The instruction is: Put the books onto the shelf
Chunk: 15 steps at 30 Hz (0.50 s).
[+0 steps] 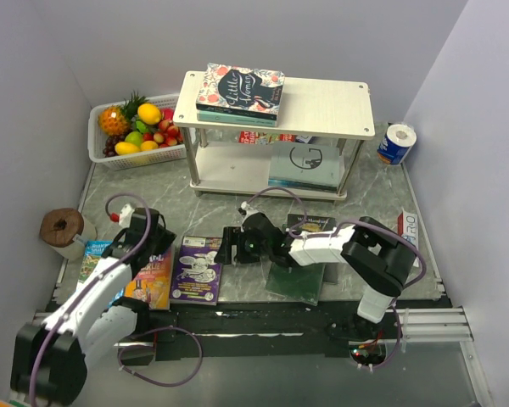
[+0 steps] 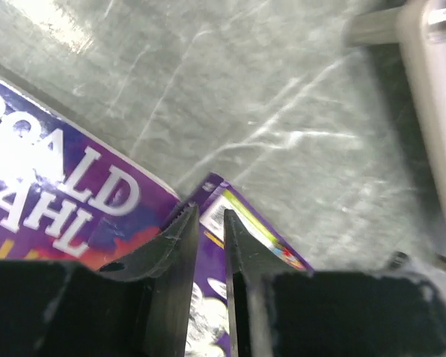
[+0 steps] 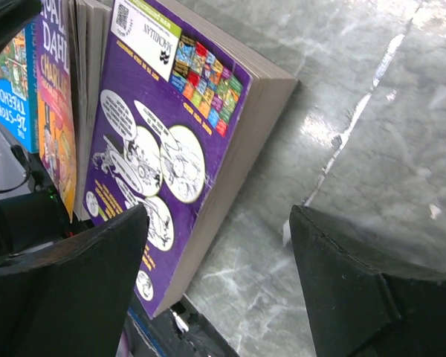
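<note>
The purple cartoon book [image 1: 196, 270] lies flat on the table, with the orange Roald Dahl book [image 1: 155, 280] on its left. My left gripper [image 1: 163, 248] points down at the seam between them. Its jaws [image 2: 212, 212] stand only a narrow slit apart, and the purple cover [image 2: 247, 223] shows through. My right gripper [image 1: 229, 246] is open wide at the purple book's [image 3: 163, 111] right edge, one finger [image 3: 82, 282] over the cover, the other over bare table. The shelf [image 1: 322, 106] carries a floral book [image 1: 242, 87] on top and a blue-grey one [image 1: 307, 163] below. A dark green book [image 1: 297, 284] lies under my right arm.
A blue children's book [image 1: 93, 254] lies at the far left beside a brown paper roll [image 1: 65, 229]. The white fruit basket [image 1: 136, 131] stands back left, a blue-white roll [image 1: 397, 142] back right, and a white-and-red carton [image 1: 407, 225] by the right wall.
</note>
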Tool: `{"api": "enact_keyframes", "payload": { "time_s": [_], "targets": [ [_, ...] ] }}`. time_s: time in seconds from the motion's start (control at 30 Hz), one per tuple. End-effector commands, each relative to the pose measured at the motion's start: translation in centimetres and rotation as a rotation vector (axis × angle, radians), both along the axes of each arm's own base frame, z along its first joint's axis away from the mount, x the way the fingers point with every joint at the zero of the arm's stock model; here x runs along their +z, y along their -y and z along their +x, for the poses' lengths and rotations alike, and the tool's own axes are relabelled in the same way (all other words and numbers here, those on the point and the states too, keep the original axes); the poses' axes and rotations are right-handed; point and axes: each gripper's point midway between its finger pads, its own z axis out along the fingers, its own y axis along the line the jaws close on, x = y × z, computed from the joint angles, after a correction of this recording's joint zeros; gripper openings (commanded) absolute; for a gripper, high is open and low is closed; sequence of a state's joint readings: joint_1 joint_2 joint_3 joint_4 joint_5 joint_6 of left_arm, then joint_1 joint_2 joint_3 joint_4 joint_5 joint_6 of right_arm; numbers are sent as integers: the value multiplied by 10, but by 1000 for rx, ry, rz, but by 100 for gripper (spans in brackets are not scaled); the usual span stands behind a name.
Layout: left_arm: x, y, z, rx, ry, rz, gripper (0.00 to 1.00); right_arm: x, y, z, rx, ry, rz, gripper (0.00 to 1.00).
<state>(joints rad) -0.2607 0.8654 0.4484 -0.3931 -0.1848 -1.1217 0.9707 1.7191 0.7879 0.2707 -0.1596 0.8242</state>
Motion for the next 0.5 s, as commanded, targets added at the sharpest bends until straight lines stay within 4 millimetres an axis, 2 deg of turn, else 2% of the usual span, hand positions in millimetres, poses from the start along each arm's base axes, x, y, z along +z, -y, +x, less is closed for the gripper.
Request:
{"api": "enact_keyframes", "payload": {
  "time_s": [0.0, 0.03, 0.13, 0.23, 0.33, 0.47],
  "targets": [
    [-34, -2, -11, -42, -117, 55, 27, -27, 34, -6, -29, -24, -126, 86],
    [-44, 3, -15, -50, -139, 33, 27, -27, 34, -7, -26, -25, -120, 87],
    [-57, 7, -22, -65, -168, 30, 29, -25, 37, -7, -33, -26, -110, 89],
    [-58, 14, -25, -98, -173, 41, 30, -27, 40, -7, -37, -30, -117, 93],
    [-64, 27, -32, -150, -195, 21, 29, -29, 34, -10, -18, -54, -101, 95],
    [-78, 56, -49, -248, -237, -53, 26, -34, 29, -15, -8, -90, -80, 96]
  ]
}}
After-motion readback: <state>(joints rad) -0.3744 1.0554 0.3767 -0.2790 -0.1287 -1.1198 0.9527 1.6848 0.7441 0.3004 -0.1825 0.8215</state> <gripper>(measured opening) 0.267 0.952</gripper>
